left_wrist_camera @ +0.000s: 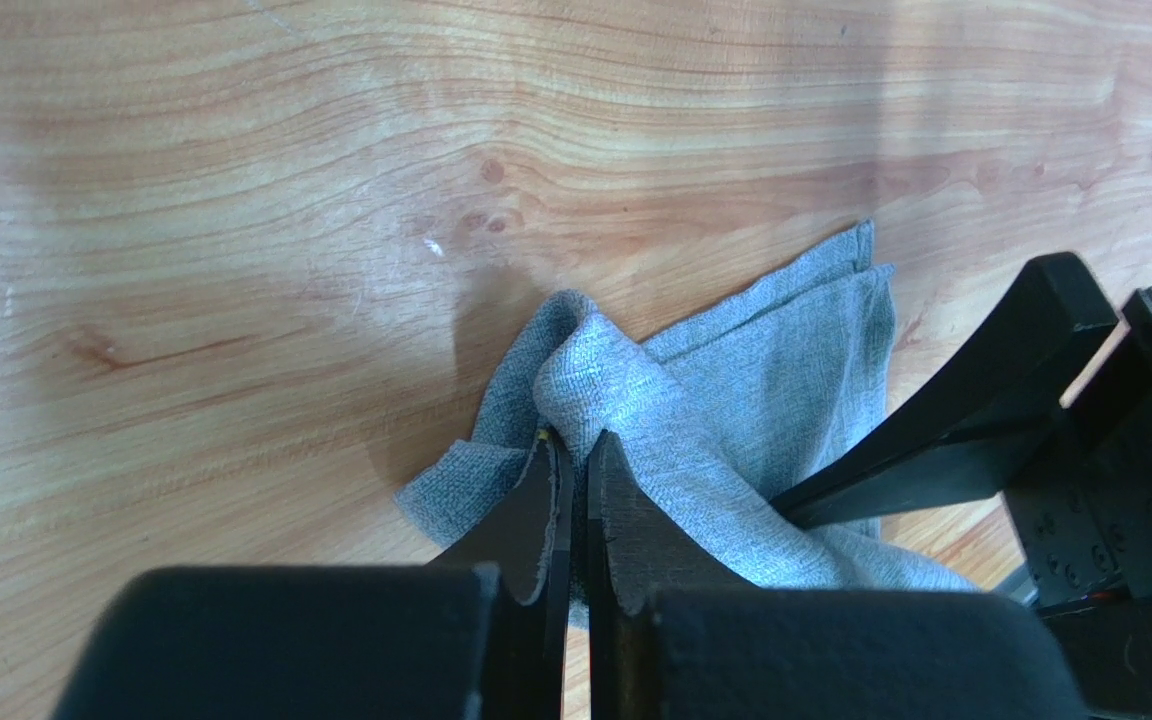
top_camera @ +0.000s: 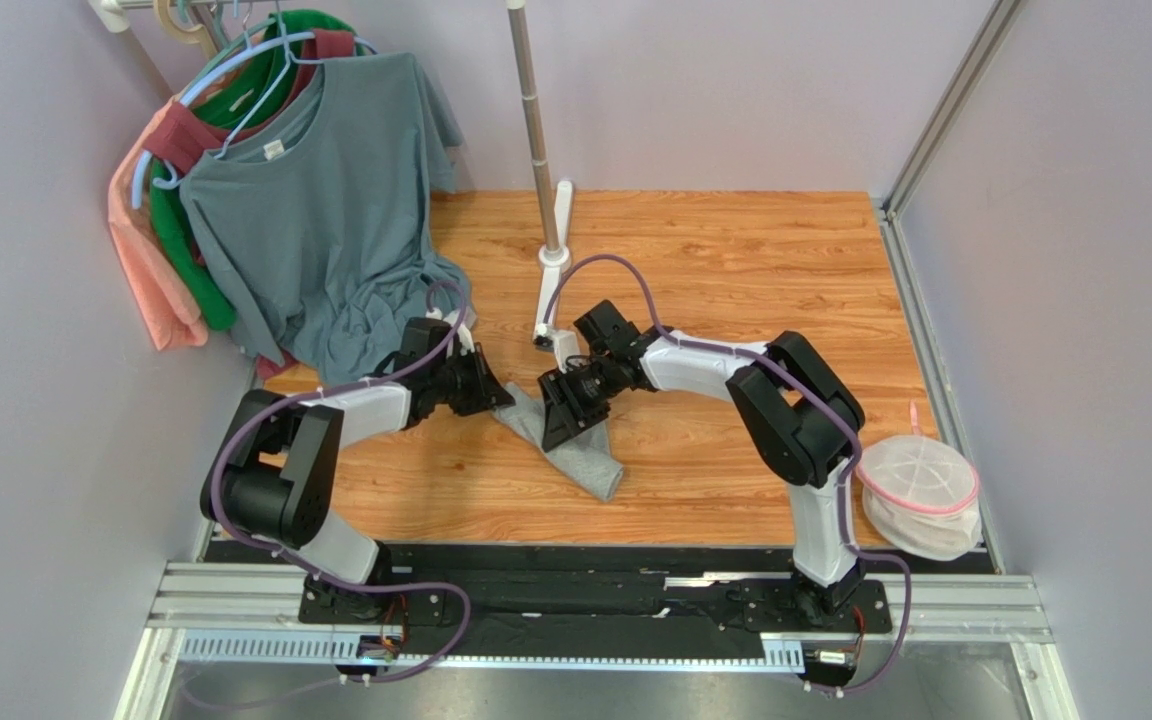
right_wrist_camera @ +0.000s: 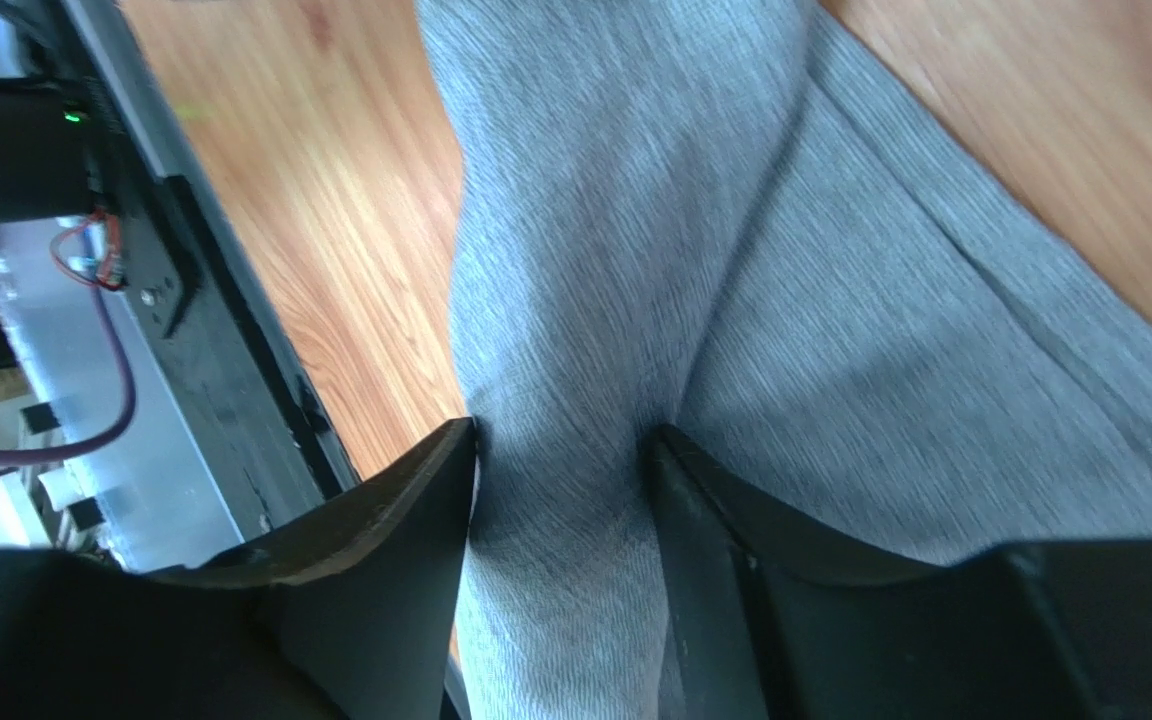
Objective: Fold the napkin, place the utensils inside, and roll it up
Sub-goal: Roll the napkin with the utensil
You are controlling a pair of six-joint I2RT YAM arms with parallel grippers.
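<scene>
On the left, our left gripper [left_wrist_camera: 570,450] has its fingers almost closed, pinching a raised fold of the plain mid-grey soft cloth napkin [top_camera: 591,462]. The napkin lies bunched on the light wooden tabletop [top_camera: 732,255] between the arms. It forms a narrow strip whose long axis runs far-left to near-right. Our right gripper [right_wrist_camera: 560,450] has a ridge of it between its opening jaws. We judge this to be the folding step; next the edges need drawing out flat. We see no slim dark metal fork.

Crumpled mid-grey soft cloth napkin [left_wrist_camera: 748,390] on wooden table [left_wrist_camera: 237,225], left gripper [left_wrist_camera: 575,450] at 6 o'clock pinching its fold, black arm [left_wrist_camera: 973,405] at 4 o'clock
</scene>
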